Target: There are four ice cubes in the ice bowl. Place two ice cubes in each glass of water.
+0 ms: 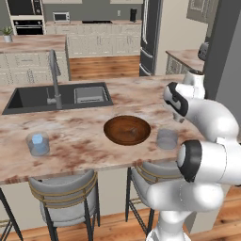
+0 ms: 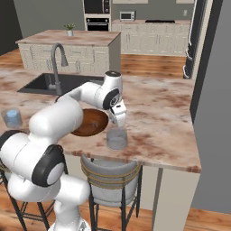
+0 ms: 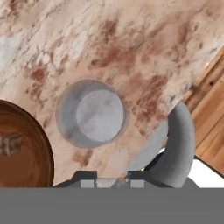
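The dark wooden ice bowl (image 1: pixel 127 130) (image 2: pixel 92 122) sits mid-counter. One ice cube (image 3: pixel 11 143) lies inside the ice bowl (image 3: pixel 26 153) at the hand view's left edge. The right glass of water (image 1: pixel 167 139) (image 2: pixel 117 138) (image 3: pixel 92 113) stands beside the bowl, and I see no cube in it. My gripper (image 1: pixel 181 118) (image 2: pixel 121 120) (image 3: pixel 111 182) hovers just above this glass, a little off its rim, shut on a small pale ice cube (image 3: pixel 109 182) between the fingertips. The left glass of water (image 1: pixel 37 143) (image 2: pixel 12 118) holds pale-blue ice.
A dark sink (image 1: pixel 56 96) with a tall faucet (image 1: pixel 54 77) lies behind the bowl. The counter's front edge runs just below the glass, with grey stools (image 1: pixel 63 193) (image 2: pixel 110 180) (image 3: pixel 177 140) tucked under it. A wall stands at the right.
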Controlling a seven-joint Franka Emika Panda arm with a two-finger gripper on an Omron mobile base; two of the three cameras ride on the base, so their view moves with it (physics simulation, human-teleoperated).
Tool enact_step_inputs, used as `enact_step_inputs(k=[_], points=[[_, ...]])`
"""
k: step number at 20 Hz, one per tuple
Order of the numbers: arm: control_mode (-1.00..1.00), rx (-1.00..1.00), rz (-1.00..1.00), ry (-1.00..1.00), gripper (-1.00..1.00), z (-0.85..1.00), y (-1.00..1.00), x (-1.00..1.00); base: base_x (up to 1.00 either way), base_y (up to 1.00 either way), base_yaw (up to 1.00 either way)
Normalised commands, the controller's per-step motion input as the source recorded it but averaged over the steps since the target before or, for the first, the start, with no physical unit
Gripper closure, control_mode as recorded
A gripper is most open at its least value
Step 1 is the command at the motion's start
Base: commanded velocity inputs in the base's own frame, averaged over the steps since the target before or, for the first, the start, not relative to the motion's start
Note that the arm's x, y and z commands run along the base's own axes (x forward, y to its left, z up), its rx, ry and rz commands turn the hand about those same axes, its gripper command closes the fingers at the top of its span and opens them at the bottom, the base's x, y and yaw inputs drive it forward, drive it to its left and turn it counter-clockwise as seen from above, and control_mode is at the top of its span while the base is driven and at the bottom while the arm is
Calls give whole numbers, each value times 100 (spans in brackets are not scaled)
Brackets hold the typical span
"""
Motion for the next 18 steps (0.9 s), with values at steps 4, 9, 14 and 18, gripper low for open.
enact_step_inputs(k=[4,9,14,18], points=[[-100,-4,0,9,100,-39,-11,16,0,0,0],[-100,-7,0,4,100,-35,0,31,0,0,0],[-100,-8,0,1,100,-33,0,33,0,0,0],[-100,-1,0,0,100,-22,0,20,0,0,0]])
